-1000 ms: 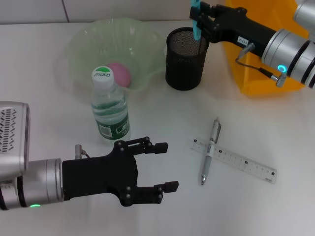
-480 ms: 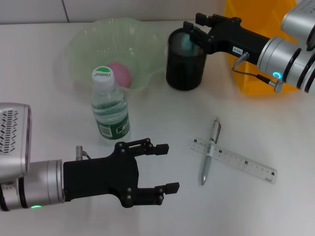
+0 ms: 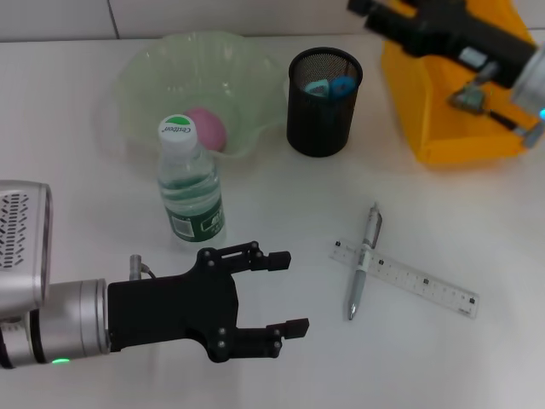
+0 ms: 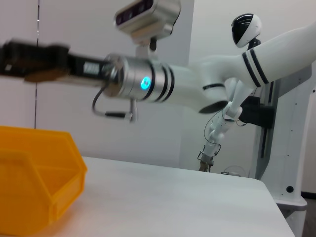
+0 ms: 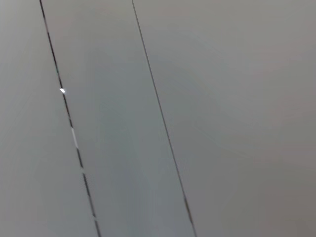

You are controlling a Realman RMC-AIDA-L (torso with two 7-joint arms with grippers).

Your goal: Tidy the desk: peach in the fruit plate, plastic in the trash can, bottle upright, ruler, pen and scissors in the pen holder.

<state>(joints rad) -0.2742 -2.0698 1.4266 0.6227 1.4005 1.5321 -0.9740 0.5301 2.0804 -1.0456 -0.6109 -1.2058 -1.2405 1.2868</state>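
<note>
On the near left of the white desk [image 3: 281,196], we saw the left gripper [image 3: 288,291] hovering low with its two black fingers spread apart and nothing between them. Just behind it stood the bottle [image 3: 189,181], upright, cap on. Behind the bottle lay the pale green fruit plate [image 3: 162,72] with the pink peach [image 3: 207,129] resting in it. Moving right, the black mesh pen holder [image 3: 322,104] held the blue-handled scissors [image 3: 332,86]. Nearer to us and further right, the pen [image 3: 363,262] lay across the clear ruler [image 3: 405,278], the two touching where they crossed. The pen's long axis ran roughly towards and away from us; the ruler's ran left to right, slanting nearer at its right end. Both lay to the right of the left gripper, near it and at about the same depth. At the far right, the right gripper [image 3: 362,8] was raised over the yellow trash can [image 3: 443,111], well apart from pen and ruler; its fingers stood partly open. We judged the left arm the nearer for whichever item comes next.
</note>
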